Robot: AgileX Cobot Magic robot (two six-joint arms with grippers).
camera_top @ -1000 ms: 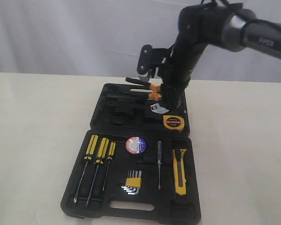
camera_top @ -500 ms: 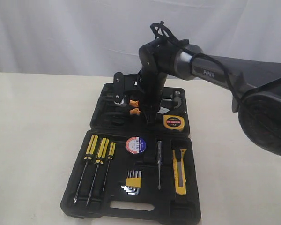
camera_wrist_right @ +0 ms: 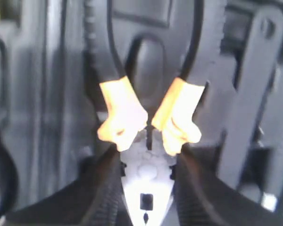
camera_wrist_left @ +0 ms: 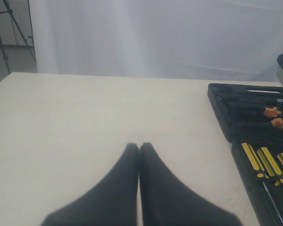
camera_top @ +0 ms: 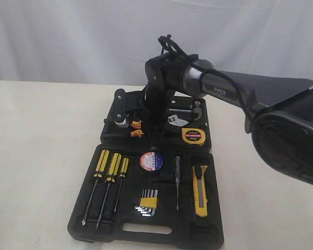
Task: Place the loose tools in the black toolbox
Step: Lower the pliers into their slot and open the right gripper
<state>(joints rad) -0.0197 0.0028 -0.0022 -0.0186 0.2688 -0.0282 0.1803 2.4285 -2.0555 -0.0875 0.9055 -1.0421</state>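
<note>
The black toolbox [camera_top: 215,208] lies open on the table. My right gripper [camera_top: 146,128] is shut on the metal head of the pliers [camera_top: 136,128], holding them low over the box's back half, their black-orange handles pointing left. Up close, the pliers [camera_wrist_right: 125,113] show orange collars just beyond my right gripper [camera_wrist_right: 148,155]. The round yellow tape measure [camera_top: 193,136] sits in the back half. The labelled tape roll [camera_top: 151,161] and the yellow-black utility knife [camera_top: 200,190] lie in the front half. My left gripper [camera_wrist_left: 139,147] is shut and empty over bare table, left of the toolbox [camera_wrist_left: 221,106].
Three yellow-black screwdrivers [camera_top: 109,172], a hex key set [camera_top: 147,202] and a thin tester screwdriver [camera_top: 177,179] sit in front-half slots. A white curtain hangs behind the table. The table's left side is bare in the left wrist view.
My right arm has swung down and to the left with the pliers, from high above the back half to just over its left part. The left gripper's motion cannot be judged.
</note>
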